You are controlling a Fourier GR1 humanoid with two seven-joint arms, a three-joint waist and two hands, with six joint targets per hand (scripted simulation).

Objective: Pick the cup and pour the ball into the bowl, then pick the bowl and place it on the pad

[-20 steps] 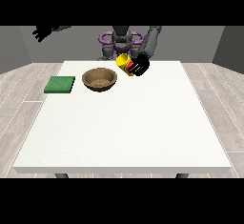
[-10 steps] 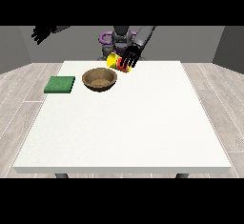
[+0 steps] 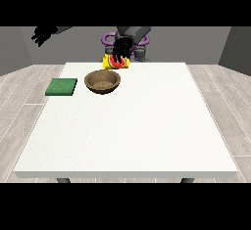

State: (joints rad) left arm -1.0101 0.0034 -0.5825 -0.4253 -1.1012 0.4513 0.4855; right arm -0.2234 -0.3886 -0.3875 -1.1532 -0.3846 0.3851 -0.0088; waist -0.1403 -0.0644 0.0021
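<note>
Cup [image 3: 116, 62] tipped, mouth toward view's left

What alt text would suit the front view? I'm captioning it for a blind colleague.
A robot's black hand at the view's right holds a tipped yellow cup just behind a brown bowl on a white table. A green pad lies left of the bowl; the other hand hangs raised at the upper left.

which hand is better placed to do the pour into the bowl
Left, the hand at the view's right. It already holds the yellow cup, tipped just behind the brown bowl. The hand at the view's left is raised far off, beyond the table's edge.
</note>
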